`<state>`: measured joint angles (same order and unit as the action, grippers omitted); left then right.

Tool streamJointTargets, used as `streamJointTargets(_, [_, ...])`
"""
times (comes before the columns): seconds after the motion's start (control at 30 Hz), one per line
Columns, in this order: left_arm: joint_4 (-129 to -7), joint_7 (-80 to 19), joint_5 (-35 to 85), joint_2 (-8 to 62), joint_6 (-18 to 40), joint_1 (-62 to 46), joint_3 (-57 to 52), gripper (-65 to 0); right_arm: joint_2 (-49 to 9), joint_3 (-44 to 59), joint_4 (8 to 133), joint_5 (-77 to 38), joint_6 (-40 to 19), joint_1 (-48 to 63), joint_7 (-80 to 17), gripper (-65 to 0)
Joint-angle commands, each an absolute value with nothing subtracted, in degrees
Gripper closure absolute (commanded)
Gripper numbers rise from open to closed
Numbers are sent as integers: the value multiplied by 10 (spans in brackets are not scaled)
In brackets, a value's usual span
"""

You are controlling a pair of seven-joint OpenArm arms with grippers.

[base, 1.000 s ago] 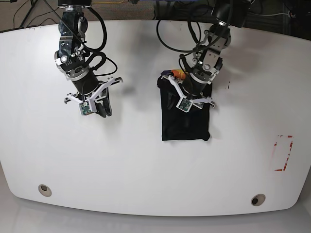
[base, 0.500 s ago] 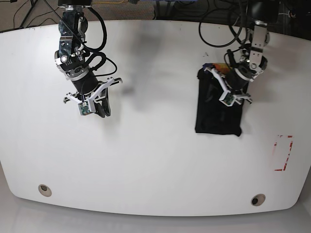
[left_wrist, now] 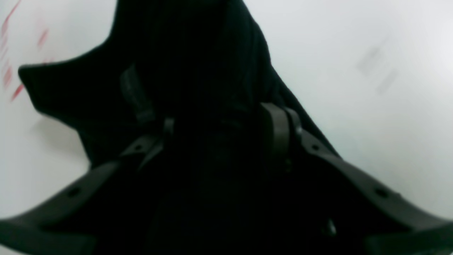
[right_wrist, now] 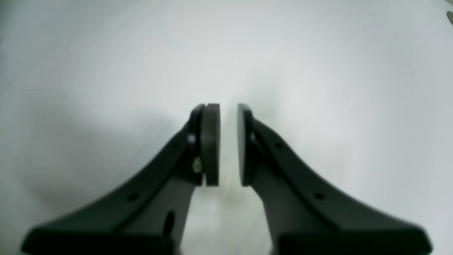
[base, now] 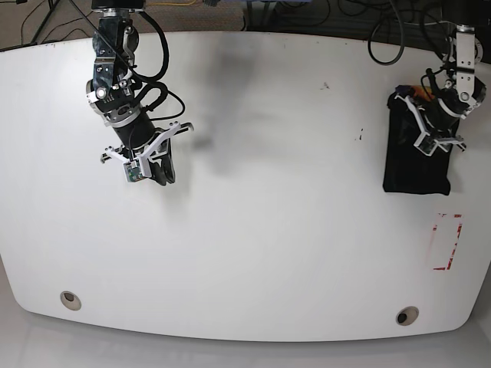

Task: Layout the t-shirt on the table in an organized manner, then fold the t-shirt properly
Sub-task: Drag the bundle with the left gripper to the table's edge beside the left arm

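The black t-shirt (base: 414, 165) lies folded into a narrow upright rectangle at the far right of the white table (base: 268, 230). My left gripper (base: 439, 144) sits over its upper right part, shut on the cloth. In the left wrist view the dark t-shirt (left_wrist: 198, 53) fills the space between the fingers of that gripper (left_wrist: 221, 122) and spreads beyond them. My right gripper (base: 157, 172) hovers over bare table at the left. In the right wrist view, the right gripper (right_wrist: 228, 141) has its pads almost together, with only a thin gap and nothing between them.
A red-outlined rectangle mark (base: 447, 241) lies just below the t-shirt near the table's right edge. Two metal-ringed holes (base: 70, 300) (base: 406, 315) sit near the front edge. Cables hang behind the table's far edge.
The left gripper has carried the folded t-shirt from the middle of the table to the far right. The right arm has not moved.
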<state>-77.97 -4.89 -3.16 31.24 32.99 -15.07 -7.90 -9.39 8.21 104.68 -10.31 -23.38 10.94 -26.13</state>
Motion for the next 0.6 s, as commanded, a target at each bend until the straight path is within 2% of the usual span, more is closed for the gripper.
streamJointTargets(0.0, [-764,-143,-100,330,349,-164,-82,-261,-98,83,1061,-108,-234,104,-246,-81])
streamJointTargets(0.4, [-764,-143,-100,359,398,-177,-160,-261,-98,83,1071,-108,-234,116,-246,-81])
streamJointTargets(0.57, [-764,-142,-100,376,400,-176,-172,-261,-98,83,1071,-108,-245,117,-246,-81])
